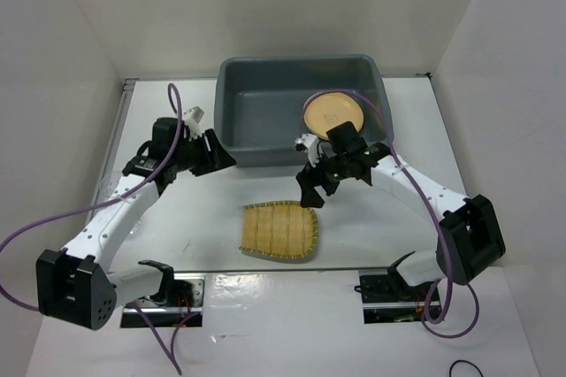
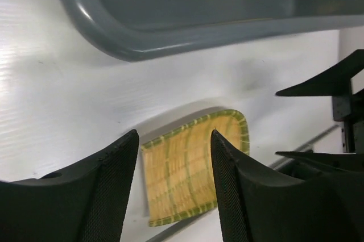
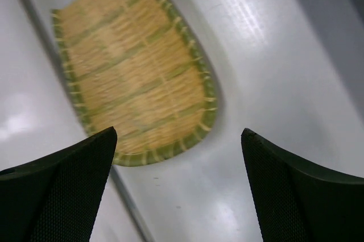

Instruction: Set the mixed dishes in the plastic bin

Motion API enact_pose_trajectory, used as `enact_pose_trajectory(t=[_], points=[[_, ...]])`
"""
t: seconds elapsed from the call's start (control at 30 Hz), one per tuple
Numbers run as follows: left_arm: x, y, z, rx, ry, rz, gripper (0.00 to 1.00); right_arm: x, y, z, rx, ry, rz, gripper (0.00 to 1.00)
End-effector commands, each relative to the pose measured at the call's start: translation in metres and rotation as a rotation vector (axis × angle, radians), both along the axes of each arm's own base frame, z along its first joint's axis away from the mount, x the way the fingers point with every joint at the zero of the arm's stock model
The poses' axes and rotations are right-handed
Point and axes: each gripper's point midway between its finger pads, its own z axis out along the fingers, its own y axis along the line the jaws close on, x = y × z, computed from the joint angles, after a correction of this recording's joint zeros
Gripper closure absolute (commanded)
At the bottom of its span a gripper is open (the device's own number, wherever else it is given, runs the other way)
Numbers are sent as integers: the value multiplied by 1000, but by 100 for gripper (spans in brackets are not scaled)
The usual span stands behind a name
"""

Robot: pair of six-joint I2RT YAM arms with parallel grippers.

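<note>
Def a robotics lab test cell, not a home: plain white walls (image 1: 265,5) at 9, 12, 3 o'clock boxing in a white table (image 1: 203,218), left arm (image 1: 115,218) + right arm (image 1: 424,187) bolted on at 6 w/ loose purple cables (image 1: 53,219), plastic bin (image 1: 296,61) at 12.

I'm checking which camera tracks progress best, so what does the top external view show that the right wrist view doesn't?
Only the top external view: a tan plate lying inside the plastic bin, and the left end effector near the bin's front left corner.
Only the right wrist view: the close-up weave and green edging of the bamboo tray.
Both: the tray flat on the white table, outside the bin, with the right end effector open close to it and holding nothing.
</note>
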Motion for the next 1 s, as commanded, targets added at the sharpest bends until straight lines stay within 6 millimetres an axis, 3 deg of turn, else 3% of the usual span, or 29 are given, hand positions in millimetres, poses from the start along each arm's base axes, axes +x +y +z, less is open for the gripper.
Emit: enact_pose_trajectory(t=[0.0,0.13,0.2,0.23,0.3,0.4,0.53,0.73,0.83,0.97], points=[[0,-24,-3,-119,24,-59,39,-30,16,17,145,184,-41,7],[4,-39,-46,-93,150,-126,41,-28,17,2,129,279,-151,15],[14,-42,-51,-77,153,-151,41,-24,16,-6,108,307,-196,15],[18,-43,-64,-65,186,-155,41,-21,17,-8,106,332,-248,15],[29,-48,-63,-57,177,-173,41,-16,16,-17,89,353,-323,15],[41,-47,-81,-22,216,-157,41,-18,8,-32,53,412,-447,15],[50,-48,-83,-14,215,-150,41,-15,-4,-45,-1,398,-530,14],[49,-49,-90,-17,237,-155,41,-20,-4,-61,-23,451,-544,11],[47,-49,-73,-22,209,-156,41,-25,2,-70,-17,492,-497,11],[26,-43,-50,-27,182,-157,41,-30,10,-82,-8,548,-439,16]])
